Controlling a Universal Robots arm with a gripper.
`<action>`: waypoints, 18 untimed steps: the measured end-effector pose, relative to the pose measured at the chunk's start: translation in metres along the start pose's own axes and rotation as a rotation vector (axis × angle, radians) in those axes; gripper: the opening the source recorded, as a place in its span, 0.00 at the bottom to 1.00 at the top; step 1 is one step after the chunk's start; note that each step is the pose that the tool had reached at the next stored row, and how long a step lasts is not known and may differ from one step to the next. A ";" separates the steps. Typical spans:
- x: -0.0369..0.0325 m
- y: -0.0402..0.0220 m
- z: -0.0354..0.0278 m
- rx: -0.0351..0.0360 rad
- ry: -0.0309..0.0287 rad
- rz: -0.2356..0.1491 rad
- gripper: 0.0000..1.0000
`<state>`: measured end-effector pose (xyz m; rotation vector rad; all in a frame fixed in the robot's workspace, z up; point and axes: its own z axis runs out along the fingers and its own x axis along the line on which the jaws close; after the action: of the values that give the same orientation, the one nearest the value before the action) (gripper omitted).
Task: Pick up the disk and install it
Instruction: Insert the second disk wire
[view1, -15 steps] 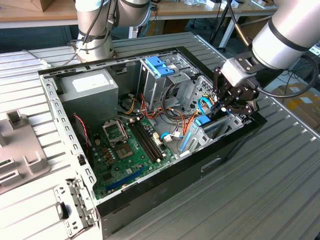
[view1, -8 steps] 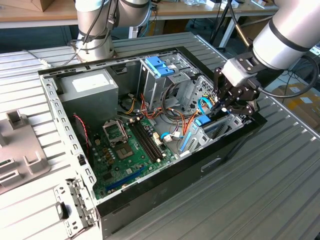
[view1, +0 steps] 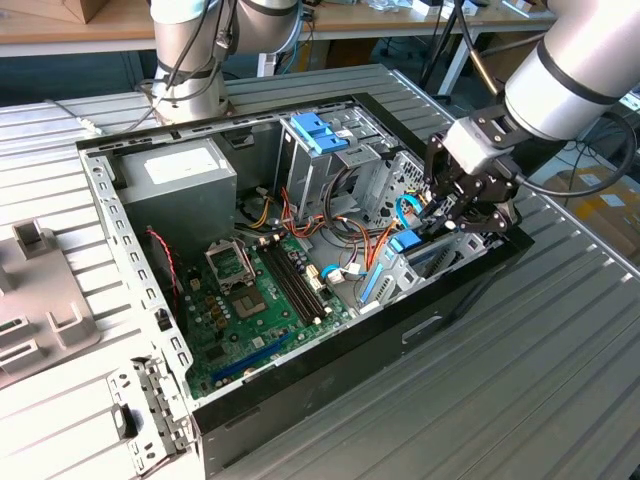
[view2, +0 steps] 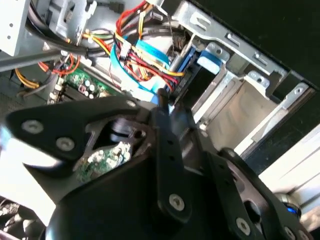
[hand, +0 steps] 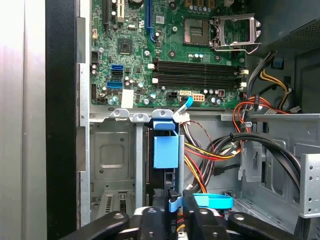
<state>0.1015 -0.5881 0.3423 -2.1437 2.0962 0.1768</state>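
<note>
A grey ridged table holds an open computer case. The hand is nearly shut at the end of the disk, which stands on edge in its metal slot.

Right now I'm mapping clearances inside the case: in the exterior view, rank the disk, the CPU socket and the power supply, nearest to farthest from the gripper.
1. The disk, just below the gripper, in the bay.
2. The CPU socket, mid-board.
3. The power supply, far corner at the exterior view's left.
</note>
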 end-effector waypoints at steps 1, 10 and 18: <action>0.0000 0.0000 0.0000 0.0000 0.0001 0.000 0.30; -0.0026 -0.0001 -0.0086 0.0002 -0.0084 0.000 0.11; 0.0075 -0.0019 -0.0014 -0.0122 -0.0158 0.003 0.11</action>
<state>0.1036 -0.5957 0.3424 -2.1394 2.0947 0.2066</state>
